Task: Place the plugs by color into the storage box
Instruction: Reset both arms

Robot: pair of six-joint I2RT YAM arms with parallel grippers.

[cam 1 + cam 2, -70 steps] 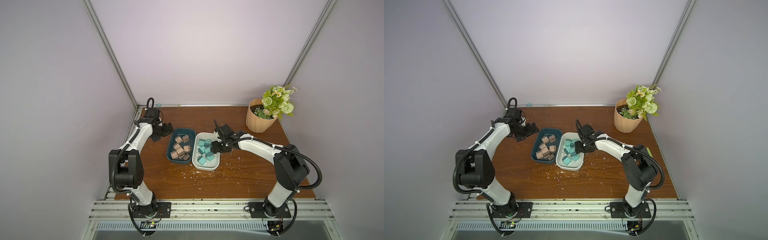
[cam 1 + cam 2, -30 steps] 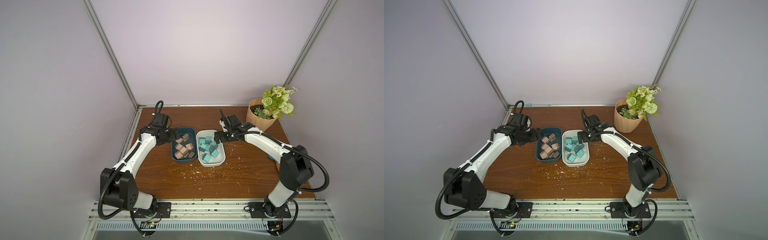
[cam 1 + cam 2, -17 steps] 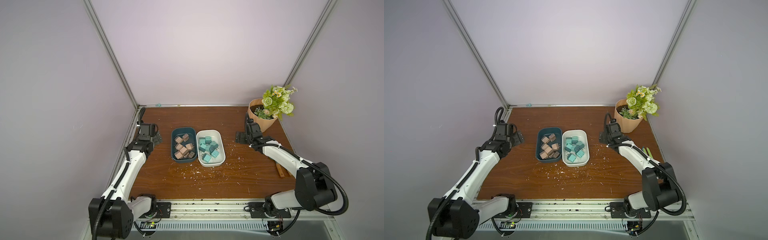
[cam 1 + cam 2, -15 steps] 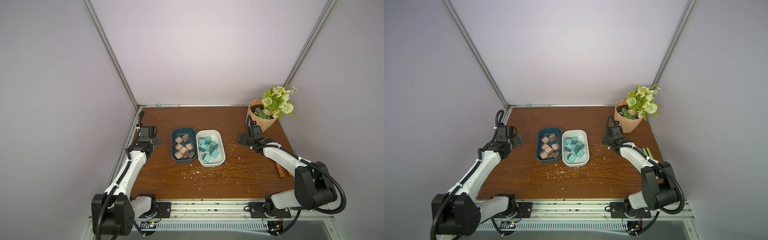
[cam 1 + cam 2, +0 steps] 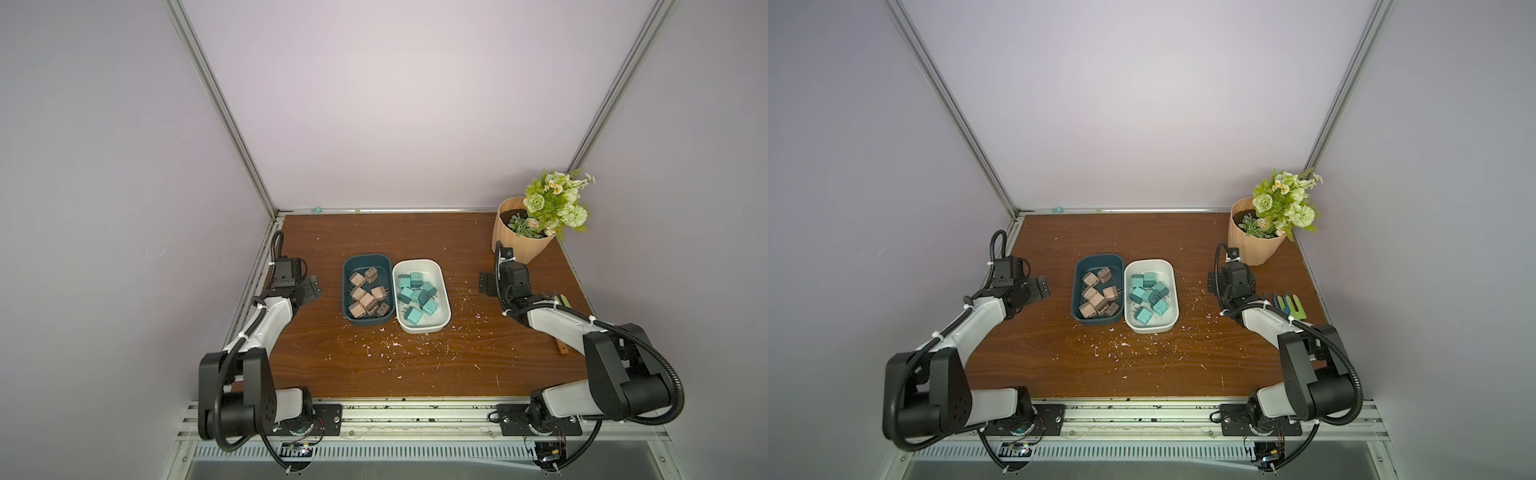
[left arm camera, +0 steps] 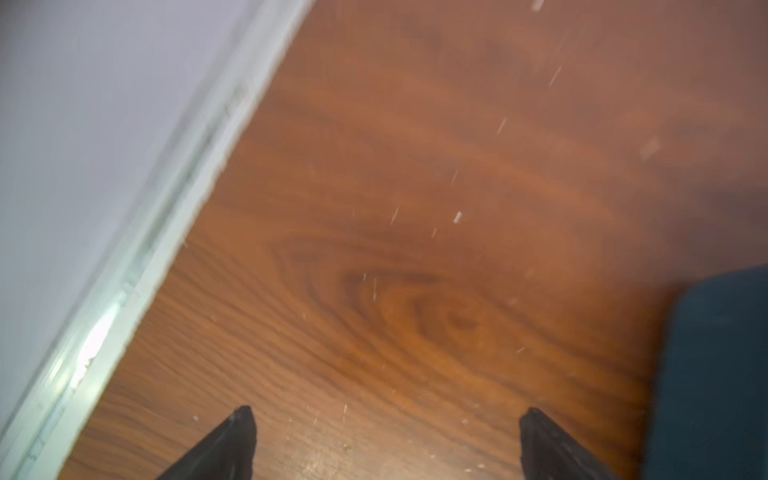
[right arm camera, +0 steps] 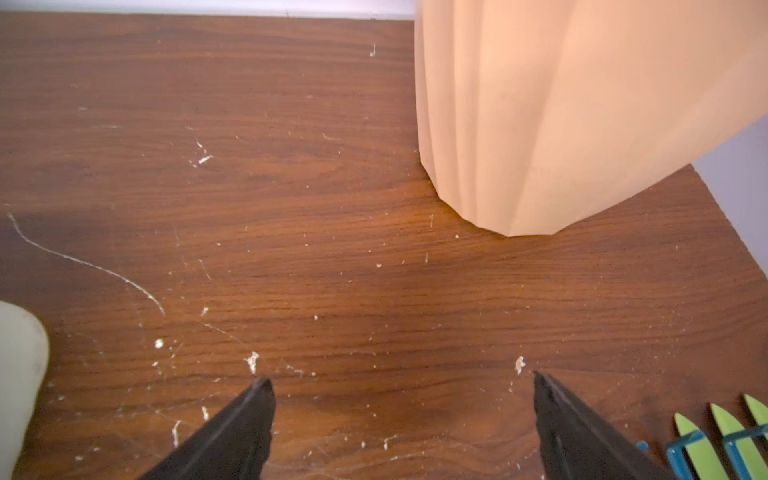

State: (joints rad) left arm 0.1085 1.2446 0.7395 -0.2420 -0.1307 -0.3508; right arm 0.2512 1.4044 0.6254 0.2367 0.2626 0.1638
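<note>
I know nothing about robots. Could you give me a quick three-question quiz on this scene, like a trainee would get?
1. What colour are the plugs in the dark blue tray?
2. The teal plugs lie in: A) the dark blue tray; B) the white tray; C) neither tray.
3. True or false: the right hand is gripping a plug.

Key
1. They are pinkish-tan plugs.
2. B.
3. False: its jaws stand wide apart over bare wood, with nothing between them.
</note>
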